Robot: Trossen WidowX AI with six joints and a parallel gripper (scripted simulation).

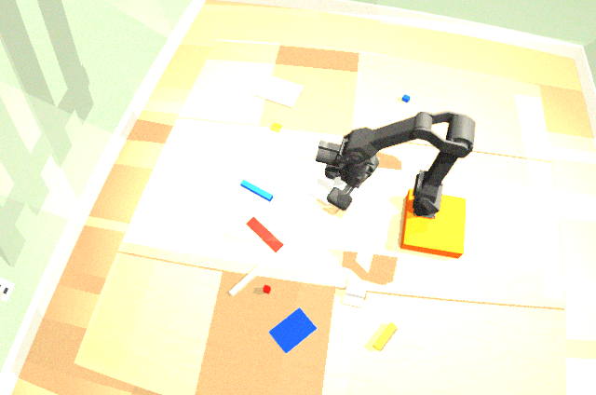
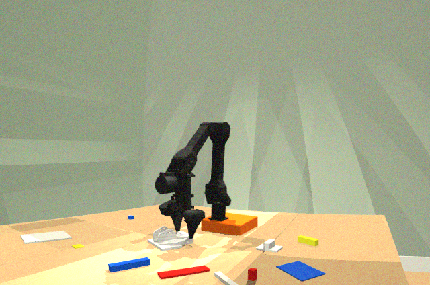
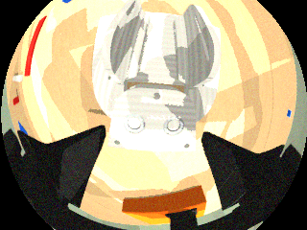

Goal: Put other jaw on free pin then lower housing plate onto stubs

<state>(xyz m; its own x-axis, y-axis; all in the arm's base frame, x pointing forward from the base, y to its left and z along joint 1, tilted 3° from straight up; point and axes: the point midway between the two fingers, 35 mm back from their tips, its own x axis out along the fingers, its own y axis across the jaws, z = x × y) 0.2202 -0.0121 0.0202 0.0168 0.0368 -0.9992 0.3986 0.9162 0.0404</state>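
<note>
The white base lies on the table below the hand. Two pale toothed jaws, the left and the right, stand on it side by side with a gap between them. The white housing plate covers their near ends in the wrist view and looks flat. Two round stub ends show in its holes. Whether the teeth mesh is hidden under the plate. My gripper is open and empty, with one finger on each side of the plate and a gap to it on both sides.
The arm stands on an orange block. A blue bar and a red bar lie beyond the hand. A white block on a small plate and a blue sheet lie apart from the assembly.
</note>
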